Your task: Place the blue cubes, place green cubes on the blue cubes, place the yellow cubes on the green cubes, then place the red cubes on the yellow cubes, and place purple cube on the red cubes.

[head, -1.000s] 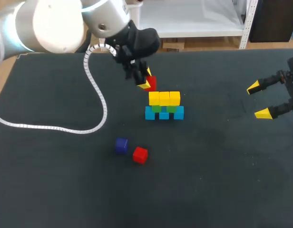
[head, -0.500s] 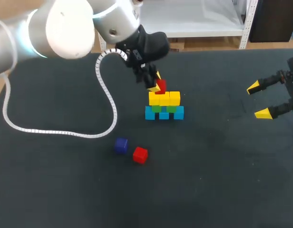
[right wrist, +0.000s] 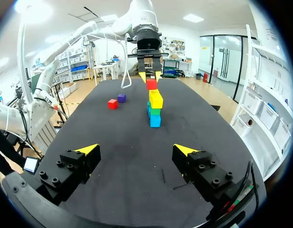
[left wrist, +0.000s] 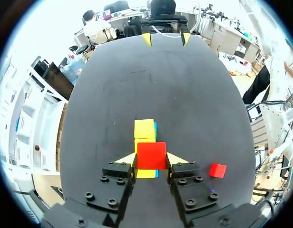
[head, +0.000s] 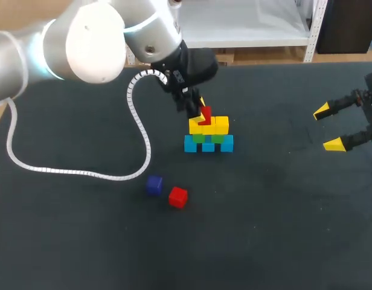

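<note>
We note the left gripper [left wrist: 151, 160], clamped on a red cube [left wrist: 151, 155], has shifted over the yellow cubes [head: 217, 125] — red layer begins; right gripper [right wrist: 136, 149] gapes, empty.

I see one big table [head: 276, 235] with a dark, almost black top. It fills nearly all of my head view, and its far edge runs straight across the back. The top looks flat and dull (a few faint pale marks show in my wrist views). The light on it is soft and even.
</note>
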{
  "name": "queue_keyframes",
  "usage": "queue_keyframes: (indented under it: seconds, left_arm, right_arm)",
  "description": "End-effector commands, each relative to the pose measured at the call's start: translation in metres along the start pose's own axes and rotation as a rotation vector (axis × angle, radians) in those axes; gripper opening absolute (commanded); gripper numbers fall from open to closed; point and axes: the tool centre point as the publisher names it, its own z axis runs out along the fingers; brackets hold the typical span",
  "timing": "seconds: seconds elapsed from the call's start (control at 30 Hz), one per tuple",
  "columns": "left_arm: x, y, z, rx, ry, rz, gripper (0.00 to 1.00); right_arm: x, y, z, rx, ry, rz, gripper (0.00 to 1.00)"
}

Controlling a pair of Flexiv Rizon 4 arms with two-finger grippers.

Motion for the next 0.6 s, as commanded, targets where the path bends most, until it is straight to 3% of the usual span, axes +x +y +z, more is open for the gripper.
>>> queue_keyframes:
  seconds: [0.03,0.6]
  left_arm:
    - [-0.0006,0.0031,0.0009,0.002,0.003,-0.001,0.00]
    - [0.0025,0.0045,0.0028,0.009,0.015,-0.011,0.00]
  right_arm:
    - [0.0005,-0.0007,0.0005,-0.001,-0.002,-0.001,1.00]
    - [0.0005,-0.0007,0.0005,-0.001,-0.002,-0.001,1.00]
